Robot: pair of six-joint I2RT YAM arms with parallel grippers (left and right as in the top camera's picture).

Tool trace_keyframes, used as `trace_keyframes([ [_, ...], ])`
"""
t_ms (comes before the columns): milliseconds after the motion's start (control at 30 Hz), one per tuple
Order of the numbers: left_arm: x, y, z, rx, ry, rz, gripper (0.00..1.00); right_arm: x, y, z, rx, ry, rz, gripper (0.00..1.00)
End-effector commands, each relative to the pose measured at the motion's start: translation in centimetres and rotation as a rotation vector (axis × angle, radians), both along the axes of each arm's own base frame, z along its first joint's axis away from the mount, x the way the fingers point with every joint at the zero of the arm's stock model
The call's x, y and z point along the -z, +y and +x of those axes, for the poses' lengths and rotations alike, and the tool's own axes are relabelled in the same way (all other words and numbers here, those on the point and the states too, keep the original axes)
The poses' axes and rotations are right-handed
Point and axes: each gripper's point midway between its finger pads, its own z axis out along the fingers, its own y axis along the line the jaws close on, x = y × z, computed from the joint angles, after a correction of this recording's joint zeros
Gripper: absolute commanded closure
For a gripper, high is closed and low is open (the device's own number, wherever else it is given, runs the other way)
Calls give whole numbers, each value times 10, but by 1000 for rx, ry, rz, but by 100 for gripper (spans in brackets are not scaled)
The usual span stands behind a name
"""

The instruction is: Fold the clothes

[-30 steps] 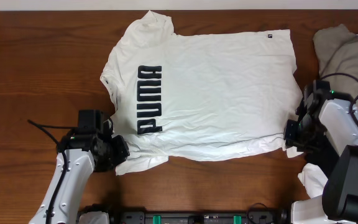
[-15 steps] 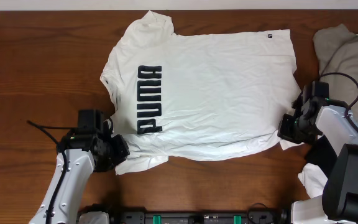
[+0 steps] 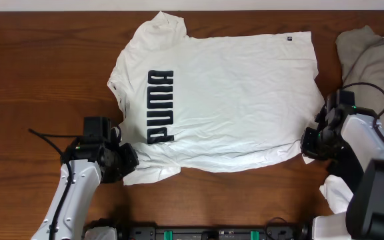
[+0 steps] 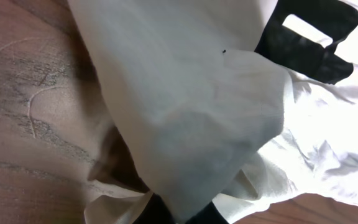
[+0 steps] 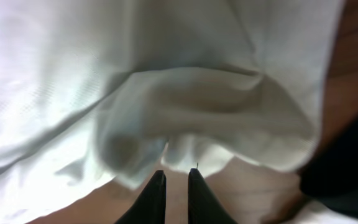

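One T-shirt (image 3: 225,100) lies spread on the surface (image 3: 32,80), with one beige garment (image 3: 372,57) near it. The left tool (image 3: 125,163) pinches its edge. The right tool (image 3: 310,143) is nearly closed at the hem; I cannot tell its grip.

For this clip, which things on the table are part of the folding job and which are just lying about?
In the job: white T-shirt; left arm's fingers, shut on its sleeve; right arm's fingers, at its hem corner.
Lying about: beige-grey garment; black cloth; small white cloth by the right arm.
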Motion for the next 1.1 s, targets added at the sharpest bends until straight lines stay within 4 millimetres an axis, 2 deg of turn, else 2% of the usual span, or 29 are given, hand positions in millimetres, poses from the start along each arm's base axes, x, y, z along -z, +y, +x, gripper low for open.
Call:
trace_keyframes([
  [0, -6, 4, 8, -17, -27, 13, 94, -31, -9, 13, 44, -115, -49, 86],
  [100, -6, 4, 8, -16, -27, 13, 94, -41, -19, 11, 63, -140, -111, 84],
  [167, -6, 4, 8, -16, -27, 13, 94, -41, -22, 9, 63, -133, -135, 84],
  [367, -6, 4, 8, -16, -27, 13, 94, -16, -18, -8, 59, -71, -123, 84],
  [633, -6, 4, 8, -16, -27, 13, 94, 13, -17, -14, 61, -104, -129, 79],
  [900, -6, 4, 8, -17, -27, 13, 94, 26, -15, -22, 60, -103, -128, 73],
  [1000, -7, 4, 8, -17, -29, 13, 94, 27, -14, -22, 59, -103, -119, 66],
  [1067, -7, 4, 9, -17, -31, 13, 94, 27, -12, -22, 59, -104, -110, 64],
])
